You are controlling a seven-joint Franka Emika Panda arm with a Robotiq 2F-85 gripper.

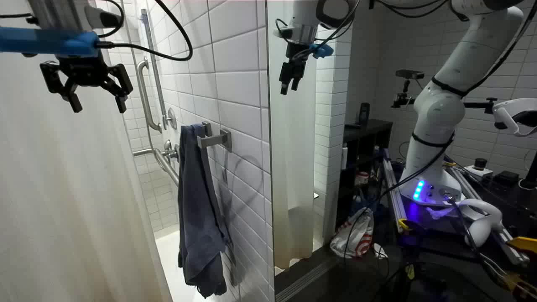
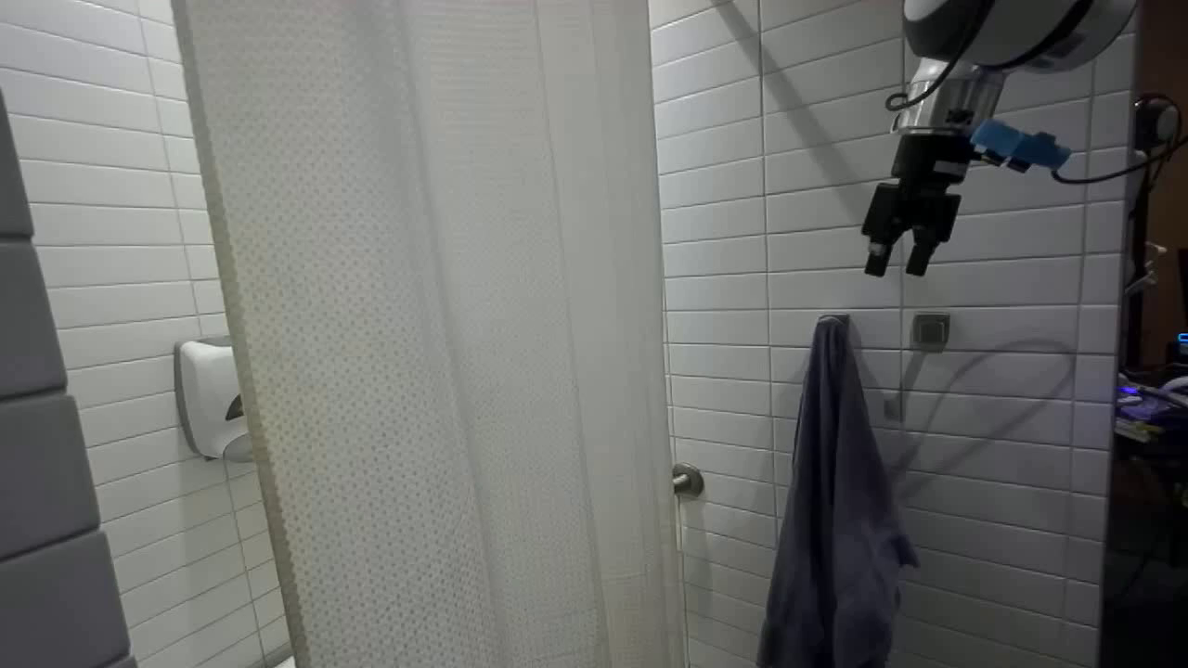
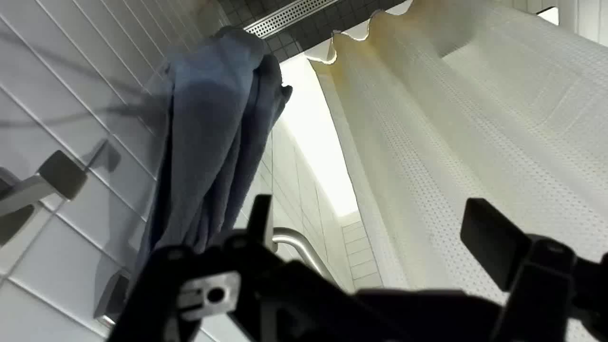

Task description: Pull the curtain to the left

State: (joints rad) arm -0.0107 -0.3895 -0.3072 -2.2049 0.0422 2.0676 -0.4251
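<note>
The off-white curtain (image 1: pixel 71 188) hangs in long vertical folds at the left in an exterior view, and it fills the middle of an exterior view (image 2: pixel 445 353). In the wrist view the curtain (image 3: pixel 427 156) covers the right side, with its free edge between the two fingers. My gripper (image 1: pixel 99 105) is open and empty, fingers pointing down. In an exterior view the gripper (image 2: pixel 897 265) is to the right of the curtain's edge, apart from it, above the towel. In the wrist view the fingers (image 3: pixel 373 221) are wide apart and nothing is gripped.
A blue-grey towel (image 1: pixel 201 209) hangs from a metal wall hook (image 1: pixel 215 140) on the white tiled wall. A steel grab bar (image 3: pixel 304 247) shows inside the shower. A mirror (image 1: pixel 302 167) reflects the arm and curtain. A white dispenser (image 2: pixel 209 399) is behind the curtain's far edge.
</note>
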